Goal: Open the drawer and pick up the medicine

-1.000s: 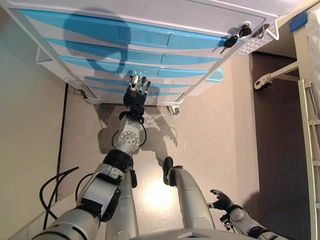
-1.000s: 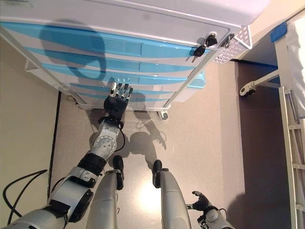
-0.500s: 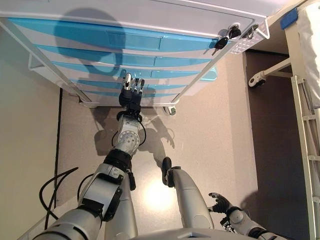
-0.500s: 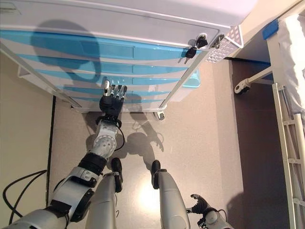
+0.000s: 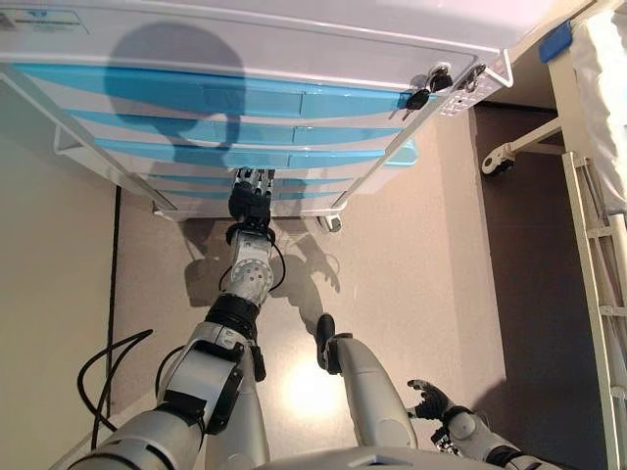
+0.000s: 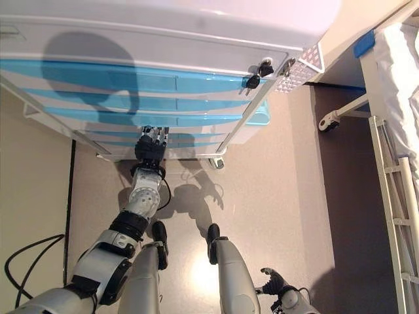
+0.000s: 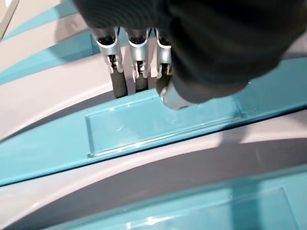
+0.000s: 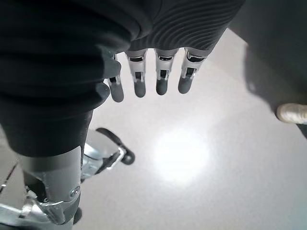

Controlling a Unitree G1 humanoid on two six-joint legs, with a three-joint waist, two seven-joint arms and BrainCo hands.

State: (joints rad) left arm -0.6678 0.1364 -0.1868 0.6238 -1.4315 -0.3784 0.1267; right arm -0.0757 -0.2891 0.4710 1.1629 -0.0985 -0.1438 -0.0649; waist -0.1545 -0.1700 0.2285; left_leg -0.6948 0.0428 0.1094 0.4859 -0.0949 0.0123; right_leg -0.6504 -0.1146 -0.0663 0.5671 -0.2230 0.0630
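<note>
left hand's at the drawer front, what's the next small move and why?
Probably curl the left hand fingers behind the bottom edge of the teal drawer handle and pull. The fingertips dip just behind that edge, the drawer looks closed, and no medicine shows. The right hand hangs idle.

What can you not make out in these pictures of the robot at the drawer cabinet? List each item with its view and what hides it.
- Medicine: in no view; the drawers appear closed.
- Left robot hand fingertips: in the left wrist view the fingers dip behind the drawer front's lower edge, so the grip is unclear.
- Keys: too small in the eye views for detail.
- Right robot hand: over bare floor, holding nothing.
</note>
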